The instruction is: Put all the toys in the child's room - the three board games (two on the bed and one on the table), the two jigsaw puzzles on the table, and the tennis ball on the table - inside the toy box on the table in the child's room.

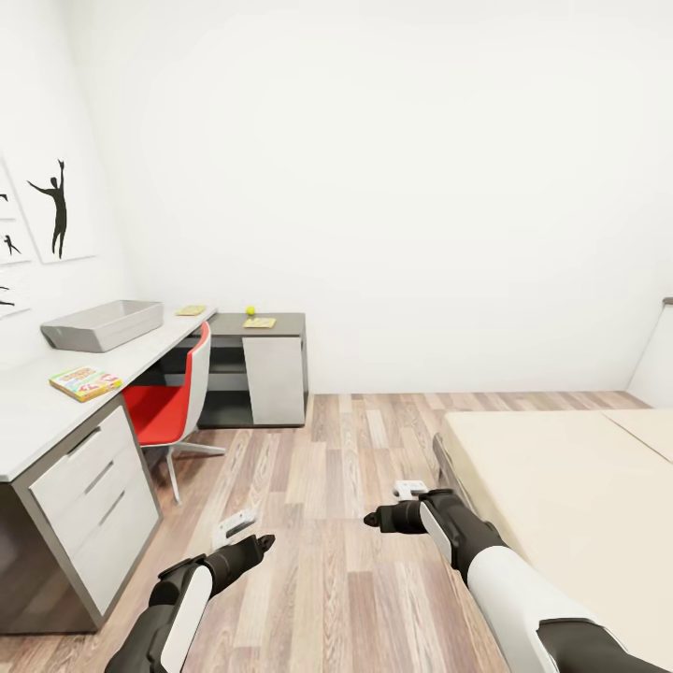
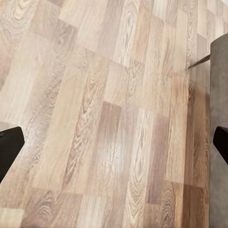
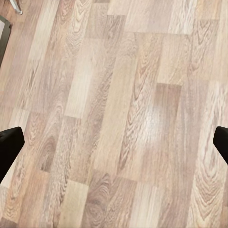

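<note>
Hanging low over the wood floor (image 1: 327, 486), both arms are well short of anything to pick up — the left gripper (image 1: 245, 535) and right gripper (image 1: 393, 505) each have their fingers spread wide with nothing between them. The toy box (image 1: 101, 324) sits far off on the counter (image 1: 37, 411) along the left wall, near the back. A colourful board game (image 1: 85, 383) lies closer on the same counter, well apart from the box. On the dark wing at the far end there's a tennis ball (image 1: 250, 309) with a flat yellowish square (image 1: 259, 322) just in front and another (image 1: 191, 309) to the left — too small to read the pattern. A red chair (image 1: 173, 397) is tucked against the counter. The bed (image 1: 570, 495) runs off the right edge, bare as far as I can see.
</note>
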